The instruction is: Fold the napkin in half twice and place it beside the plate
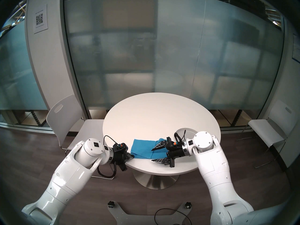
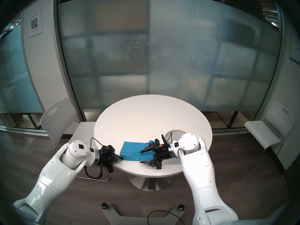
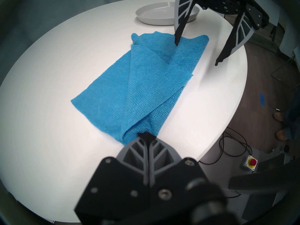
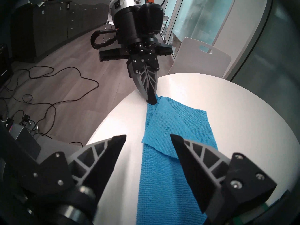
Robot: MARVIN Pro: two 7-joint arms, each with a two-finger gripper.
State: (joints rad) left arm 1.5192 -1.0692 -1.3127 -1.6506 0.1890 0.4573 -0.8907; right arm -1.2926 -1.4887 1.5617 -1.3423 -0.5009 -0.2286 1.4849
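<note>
The blue napkin (image 1: 142, 149) lies on the round white table (image 1: 154, 114) as a long strip with a skewed flap folded over it. My left gripper (image 1: 131, 156) is shut on the napkin's left end near the table edge, as the left wrist view (image 3: 146, 135) shows. My right gripper (image 1: 152, 155) is open over the napkin's right end, one fingertip touching or just above the cloth (image 3: 176, 43), holding nothing. The light-grey plate (image 1: 186, 130) sits behind the right wrist, partly hidden. It is clearer in the left wrist view (image 3: 155, 13).
A white chair (image 1: 65, 119) stands left of the table and another (image 1: 276, 132) to the right. A frosted glass wall is behind. Cables and a red stop button (image 3: 251, 163) lie on the floor. A person's feet (image 3: 280, 119) are nearby.
</note>
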